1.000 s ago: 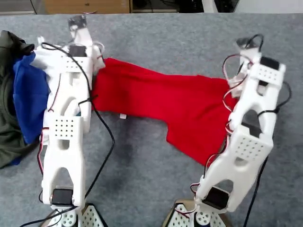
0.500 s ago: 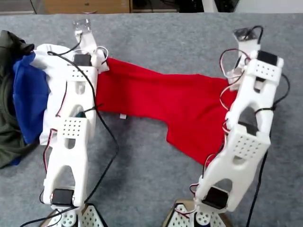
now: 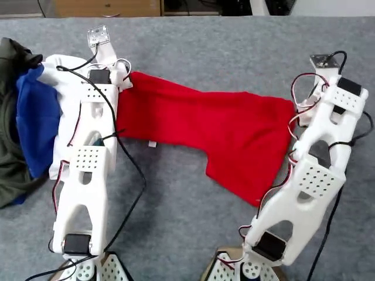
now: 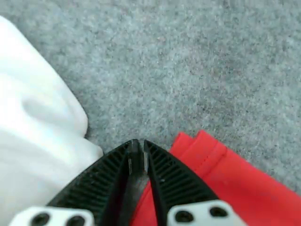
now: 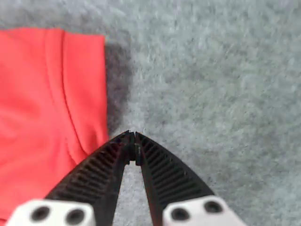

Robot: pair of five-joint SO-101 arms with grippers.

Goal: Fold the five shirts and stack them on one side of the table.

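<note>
**Far left.** A crumpled heap, made up of a dark green shirt (image 3: pixel 12 158), a blue shirt (image 3: pixel 36 126) and a white shirt (image 3: pixel 61 69), lies at the left edge of the desk (image 3: pixel 222 52), judged to be waiting its turn.

**Left tool** (image 4: pixel 138 143). The jaws are closed tip to tip. They are poised over the gap between the white shirt and the far-left corner of the red shirt (image 3: pixel 217 132). That corner lies just beside the tips. The tool appears to clasp nothing, though cloth beneath the jaws is hidden.

**Centre.** The red shirt lies folded in half lengthwise across the desk from left to right, a layout that suits the next fold.

**Right tool** (image 5: pixel 131 136). The jaws are likewise closed and empty. They sit over bare desk just beside the red shirt's right hem, placed as if to take that edge.
</note>
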